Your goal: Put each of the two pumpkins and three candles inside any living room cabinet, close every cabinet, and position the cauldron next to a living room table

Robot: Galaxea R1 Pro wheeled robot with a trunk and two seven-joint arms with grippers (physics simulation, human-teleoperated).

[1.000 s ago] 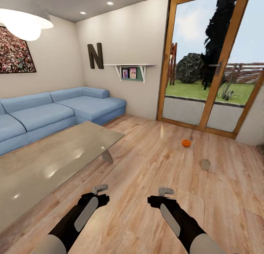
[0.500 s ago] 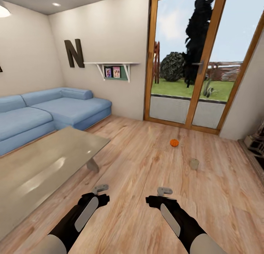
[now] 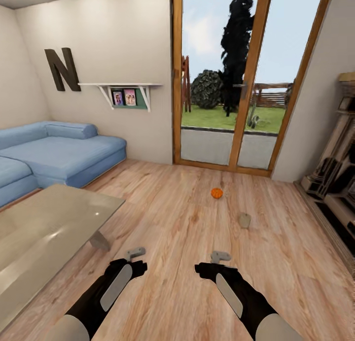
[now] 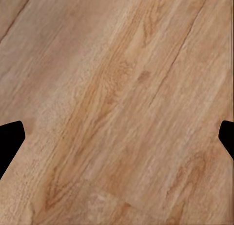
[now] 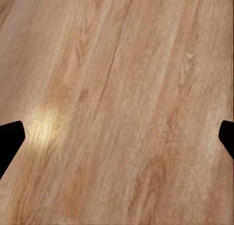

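we see pumpkin (image 3: pixel 216 193) near candle (image 3: pixel 244 220) on floor (image 3: pixel 172 218) | left gripper (image 4: pixel 117 137), right gripper (image 5: pixel 117 137): fingers spread (nothing held)

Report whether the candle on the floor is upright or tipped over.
Upright, as far as the head view shows: the candle stands on the wood floor, near the pumpkin. Its wick is too small to make out.

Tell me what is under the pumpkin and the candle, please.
The pumpkin and the candle both rest directly on the bare wooden floor, apart from each other, in front of the glass door. Their undersides are hidden.
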